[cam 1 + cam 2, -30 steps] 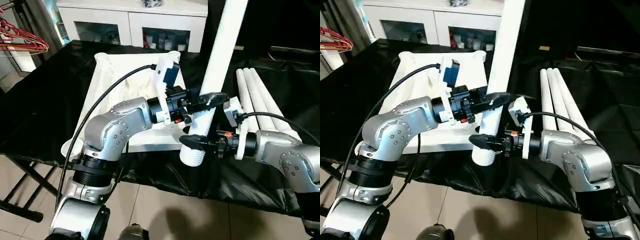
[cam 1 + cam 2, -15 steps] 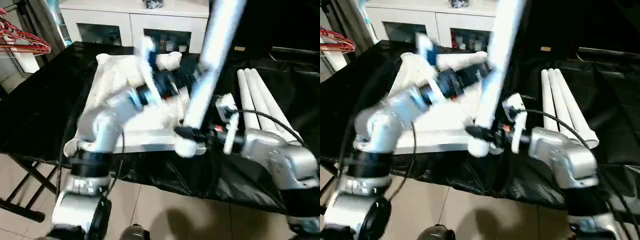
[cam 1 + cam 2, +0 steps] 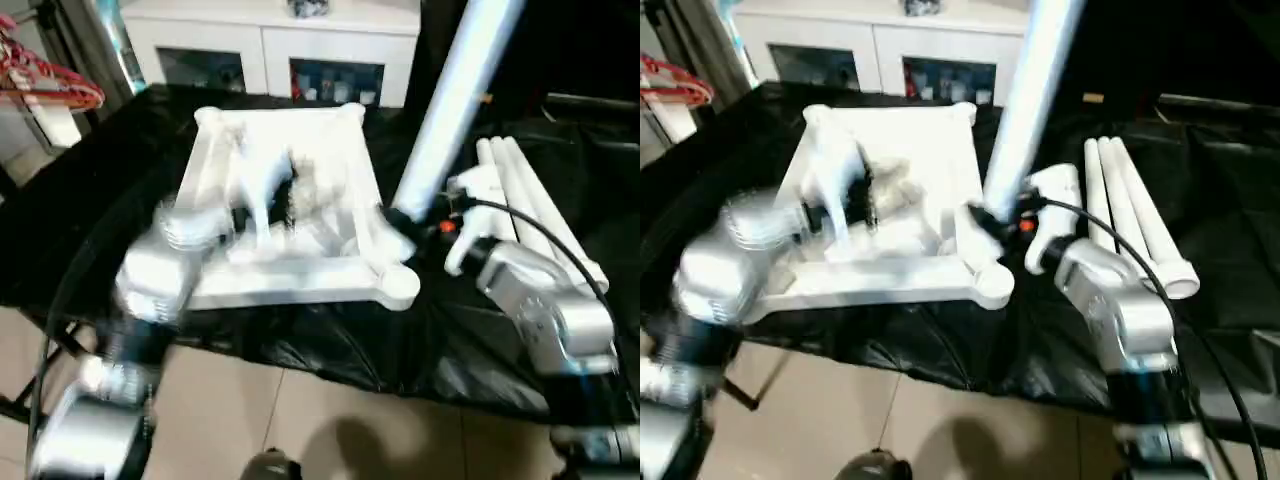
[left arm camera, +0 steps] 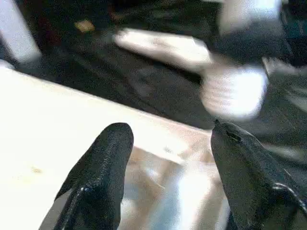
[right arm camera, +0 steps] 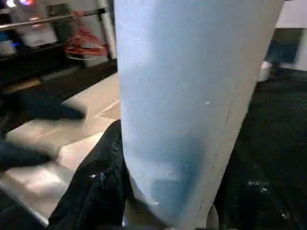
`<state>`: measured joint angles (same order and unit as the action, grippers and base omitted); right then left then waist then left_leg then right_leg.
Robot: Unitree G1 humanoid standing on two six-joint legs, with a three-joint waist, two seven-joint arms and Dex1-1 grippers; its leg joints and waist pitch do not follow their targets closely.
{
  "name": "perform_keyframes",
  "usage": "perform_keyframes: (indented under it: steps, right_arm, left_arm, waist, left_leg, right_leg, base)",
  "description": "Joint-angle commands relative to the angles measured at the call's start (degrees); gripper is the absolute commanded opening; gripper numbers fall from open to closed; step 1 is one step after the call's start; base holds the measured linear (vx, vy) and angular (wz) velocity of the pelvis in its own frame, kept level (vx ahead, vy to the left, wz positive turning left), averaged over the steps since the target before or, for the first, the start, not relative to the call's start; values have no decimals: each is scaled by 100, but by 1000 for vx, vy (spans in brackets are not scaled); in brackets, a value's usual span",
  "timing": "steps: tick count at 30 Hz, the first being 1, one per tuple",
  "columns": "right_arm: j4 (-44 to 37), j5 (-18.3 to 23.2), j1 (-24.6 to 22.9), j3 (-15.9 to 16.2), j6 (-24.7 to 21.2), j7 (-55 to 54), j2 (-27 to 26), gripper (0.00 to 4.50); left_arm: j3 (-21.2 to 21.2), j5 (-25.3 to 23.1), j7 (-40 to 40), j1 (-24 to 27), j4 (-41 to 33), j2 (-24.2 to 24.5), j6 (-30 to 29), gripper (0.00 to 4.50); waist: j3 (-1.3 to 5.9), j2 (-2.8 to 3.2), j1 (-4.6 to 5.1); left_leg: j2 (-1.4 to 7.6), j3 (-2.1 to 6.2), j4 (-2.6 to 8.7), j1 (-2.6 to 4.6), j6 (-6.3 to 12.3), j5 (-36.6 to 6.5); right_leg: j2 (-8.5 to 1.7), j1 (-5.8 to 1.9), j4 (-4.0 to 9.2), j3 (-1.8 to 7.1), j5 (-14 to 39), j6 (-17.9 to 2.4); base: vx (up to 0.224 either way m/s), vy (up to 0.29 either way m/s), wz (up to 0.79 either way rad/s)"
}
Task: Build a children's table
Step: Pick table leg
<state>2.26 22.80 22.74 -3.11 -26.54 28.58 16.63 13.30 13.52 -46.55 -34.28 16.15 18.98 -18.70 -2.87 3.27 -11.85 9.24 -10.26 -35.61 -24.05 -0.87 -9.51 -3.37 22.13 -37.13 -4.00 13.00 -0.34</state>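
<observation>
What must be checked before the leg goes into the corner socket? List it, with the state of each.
1. Right gripper shut on the leg: ok.
2. Leg's lower end at the near right socket of the top: ok, close above it; seated or not, cannot tell.
3. Leg upright: not ok, it tilts.
4. Left gripper open, holding nothing: ok.
5. Three spare legs lying beside the top: ok.
</observation>
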Motion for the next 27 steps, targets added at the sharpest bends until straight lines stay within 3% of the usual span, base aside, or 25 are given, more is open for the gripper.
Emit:
perform_keyframes:
  steps: [1,2,3,8,9,10,11,13,15,20,21,22,23,24,26,27]
  right_arm:
    - [-90,11,-44,-206,178,-137,-21,191]
    - [-92,24,-105,-185,153,-146,-48,191]
    - [-81,32,-128,-178,128,-143,-53,191]
    - [25,-67,-104,-91,116,-111,2,191]
    - [39,-47,-93,-114,79,-128,-15,191]
    - [65,-59,-74,-109,94,-142,-43,191]
    - [52,-84,-62,-98,100,-185,-75,191]
    - [70,-123,-33,-65,250,-156,-112,191]
    - [201,-200,12,-34,514,-143,-185,191]
    - [91,-65,-16,-56,319,-128,-230,191]
    - [101,-40,-17,-45,160,-160,-242,191]
    - [102,-41,-18,-44,157,-159,-241,191]
    - [128,-89,-24,7,129,-127,-221,191]
    - [151,-151,-39,68,160,-72,-197,191]
    - [150,-196,-77,145,183,-5,-170,191]
    - [133,-202,-117,189,172,31,-159,191]
  left_arm:
    - [290,-163,-252,-1,143,-56,109,301]
    - [529,-284,-432,49,351,-91,169,301]
    - [612,-306,-522,68,408,-113,188,301]
    - [628,-549,-513,-95,824,-48,293,301]
    - [629,-600,-495,-124,892,-24,314,301]
    - [617,-598,-540,-152,971,-2,309,301]
    - [610,-600,-613,-191,1053,46,281,301]
    - [615,-585,-767,-236,1160,98,377,301]
    - [582,-636,-912,-317,1523,128,733,301]
    - [670,-746,-1105,-395,1870,136,879,301]
    - [658,-736,-1204,-465,2022,96,925,272]
    - [658,-737,-1205,-467,2027,95,926,265]
    - [644,-757,-1215,-535,2189,52,989,265]
    - [627,-787,-1216,-601,2359,8,1078,260]
    - [612,-815,-1232,-672,2540,-43,1154,229]
    - [611,-828,-1278,-724,2656,-76,1178,217]
  waist:
    - [457,1,37]
    - [456,-10,42]
    - [443,19,56]
    - [454,-17,124]
    - [452,-50,133]
    - [454,-24,132]
    - [452,-49,146]
    - [454,-26,143]
    - [454,11,169]
    - [458,9,166]
    - [454,46,162]
    - [448,32,173]
    - [451,75,164]
    - [446,77,177]
    - [454,59,174]
    - [454,77,178]
  left_leg:
    - [444,229,456,235,-323,-1175]
    - [455,235,469,235,-293,-1206]
    - [449,245,472,233,-274,-1244]
    - [439,245,464,202,-177,-1136]
    - [435,232,456,206,-120,-1078]
    - [447,240,454,210,-96,-1039]
    - [449,229,455,221,-81,-1032]
    - [450,229,450,225,-76,-1014]
    - [442,230,456,224,-128,-1130]
    - [467,238,474,240,-139,-1177]
    - [462,239,472,238,-151,-1220]
    - [465,240,480,238,-155,-1236]
    - [466,246,478,242,-172,-1270]
    - [461,245,486,249,-237,-1406]
    - [462,252,483,234,-223,-1339]
    - [455,245,470,232,-191,-1305]
  right_leg:
    - [-644,-163,409,343,114,-905]
    - [-648,-170,424,341,232,-912]
    - [-645,-167,444,344,359,-892]
    - [-651,-199,424,330,256,-959]
    - [-652,-199,437,334,247,-971]
    - [-653,-193,425,333,234,-996]
    - [-643,-181,429,331,258,-1019]
    - [-645,-169,421,330,254,-1039]
    - [-650,-168,438,333,216,-1054]
    - [-656,-170,406,332,137,-1093]
    - [-671,-171,414,338,184,-1112]
    - [-663,-171,423,338,191,-1114]
    - [-667,-167,423,338,203,-1121]
    - [-660,-173,441,338,214,-1125]
    - [-677,-196,414,338,89,-1153]
    - [-675,-194,422,337,64,-1148]
  base:
    - [0,0,0]
    - [0,0,0]
    - [0,0,0]
    - [0,0,0]
    - [0,0,0]
    - [0,0,0]
    - [0,0,0]
    - [0,0,0]
    - [0,0,0]
    - [0,0,0]
    - [0,0,0]
    - [0,0,0]
    - [0,0,0]
    - [0,0,0]
    - [0,0,0]
    - [0,0,0]
